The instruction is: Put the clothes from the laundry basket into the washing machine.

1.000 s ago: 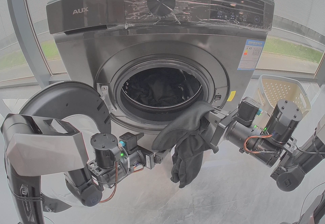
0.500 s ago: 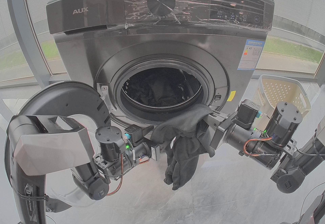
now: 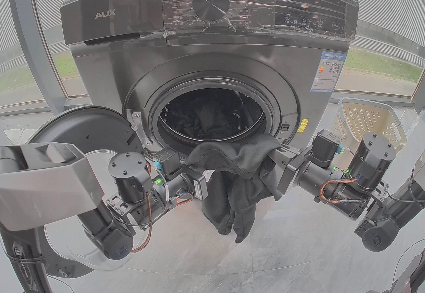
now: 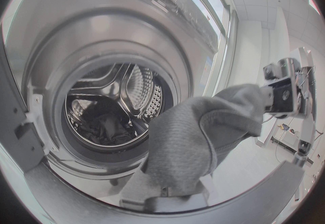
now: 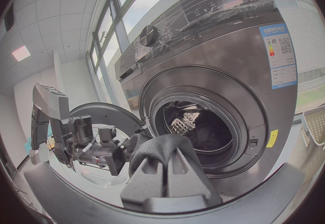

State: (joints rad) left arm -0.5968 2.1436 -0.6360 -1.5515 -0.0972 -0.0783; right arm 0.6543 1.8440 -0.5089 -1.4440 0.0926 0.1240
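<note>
A dark garment hangs in front of the washing machine, just below the lower rim of its open drum. My right gripper is shut on the garment's right end; in the right wrist view the cloth folds over the closed right gripper. My left gripper is shut on the garment's left end, and the cloth drapes over it. More dark clothes lie inside the drum.
The round door stands swung open to the left, behind my left arm. A cream laundry basket sits on the floor to the right of the machine. Bare grey floor lies below the hanging cloth.
My left arm has moved up and shut its gripper on the garment's left end, lifting its left side toward the drum rim. The right gripper has stayed almost where it was.
</note>
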